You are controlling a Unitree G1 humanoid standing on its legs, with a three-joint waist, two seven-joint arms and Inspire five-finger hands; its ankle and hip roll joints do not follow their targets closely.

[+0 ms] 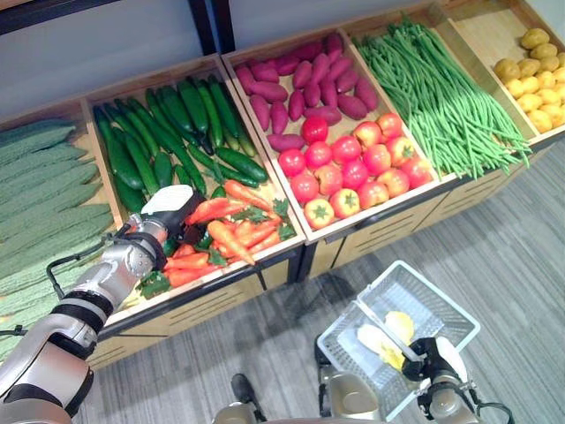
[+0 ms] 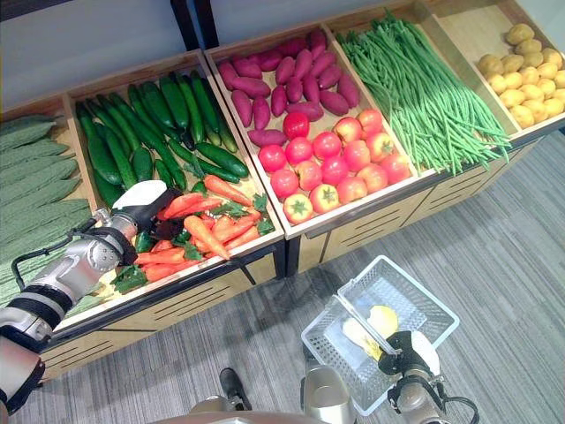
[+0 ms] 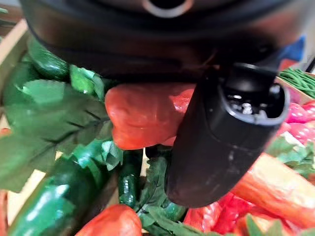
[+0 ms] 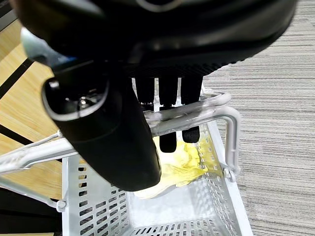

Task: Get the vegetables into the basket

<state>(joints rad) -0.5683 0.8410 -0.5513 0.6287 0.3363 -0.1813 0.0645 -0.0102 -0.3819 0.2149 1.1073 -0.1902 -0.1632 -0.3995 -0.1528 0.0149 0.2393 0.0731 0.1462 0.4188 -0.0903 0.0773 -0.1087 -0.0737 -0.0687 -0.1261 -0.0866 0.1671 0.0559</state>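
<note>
— Well, what's the biggest thing by the hands?
— Wooden crates (image 1: 296,237) of produce; then a white wire basket (image 1: 441,305), its handle (image 4: 197,115) grasped by the right hand (image 1: 430,360).
— And the left hand (image 1: 168,216)?
— Closing on a glossy, tapered orange carrot (image 3: 145,115), among leafy carrots (image 1: 234,231) beside smooth cucumbers (image 1: 177,132).

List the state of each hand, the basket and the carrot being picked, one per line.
left hand: in the carrot bin, closing on a carrot.
carrot: between the thumb and the fingers, among the leafy pile.
right hand: curled round the basket handle.
basket: hanging from its handle above the floor, two pale yellow items inside.
handle: upright, gripped.
</note>
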